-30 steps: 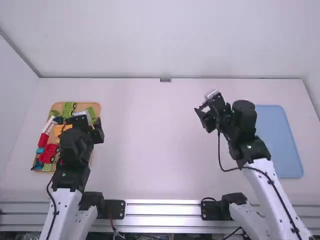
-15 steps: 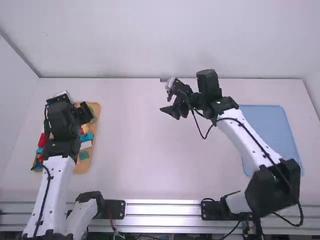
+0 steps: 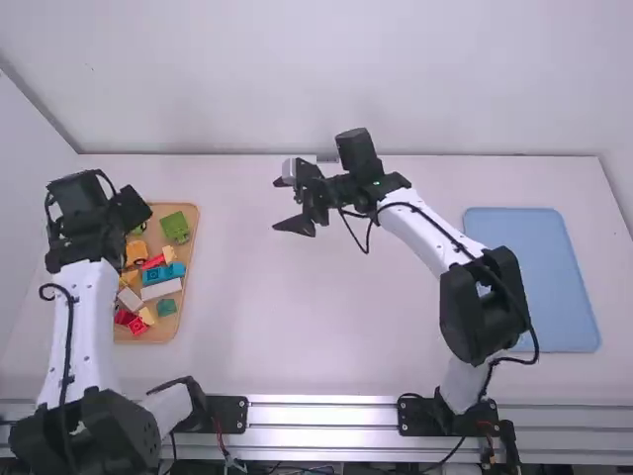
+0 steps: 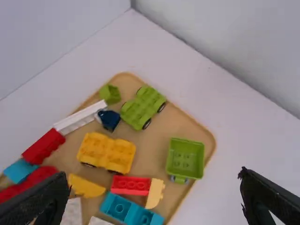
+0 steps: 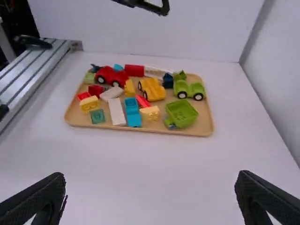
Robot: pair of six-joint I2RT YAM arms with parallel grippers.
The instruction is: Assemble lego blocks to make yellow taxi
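Holds L gripper (image 4: 154, 178), spread & empty, near far L corner of tray (image 4: 152, 154), prob. to reach yellow car base (image 4: 107, 152) lying on tray, & has R gripper (image 3: 278, 205), also spread, right of tray, maybe to leave pickup room.

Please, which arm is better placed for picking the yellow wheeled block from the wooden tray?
Left, I think. The left pincer hangs open close to the wooden tray, nearer the yellow wheeled block. The right pincer, also open, is farther off, toward the middle.
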